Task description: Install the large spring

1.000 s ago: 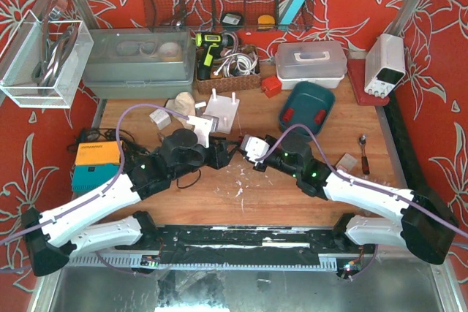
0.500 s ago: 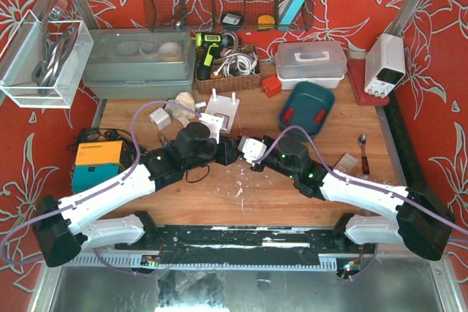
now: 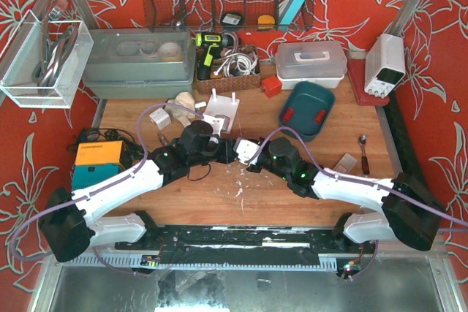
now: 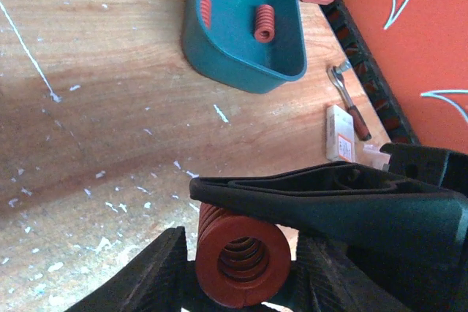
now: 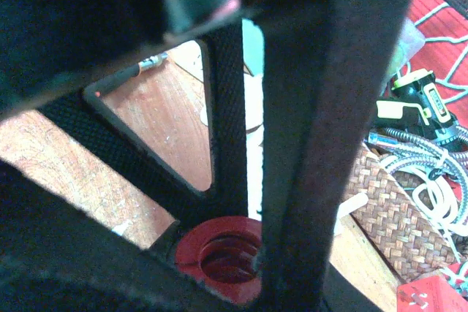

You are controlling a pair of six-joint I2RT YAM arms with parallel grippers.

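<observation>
Left tool (image 4: 241, 275) narrowed around large spring (image 4: 234, 253), contact unclear; right tool (image 3: 247, 153) clamped on spring.

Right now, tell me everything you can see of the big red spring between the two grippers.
The spring is a short, wide coil of thick red wire that looks like painted metal, seen end-on with a hollow core. It sits mid-table between both arms. The right gripper clamps it, one black finger lying across its top. The left gripper has a finger on each side, contact unclear. From above it is hidden.
</observation>
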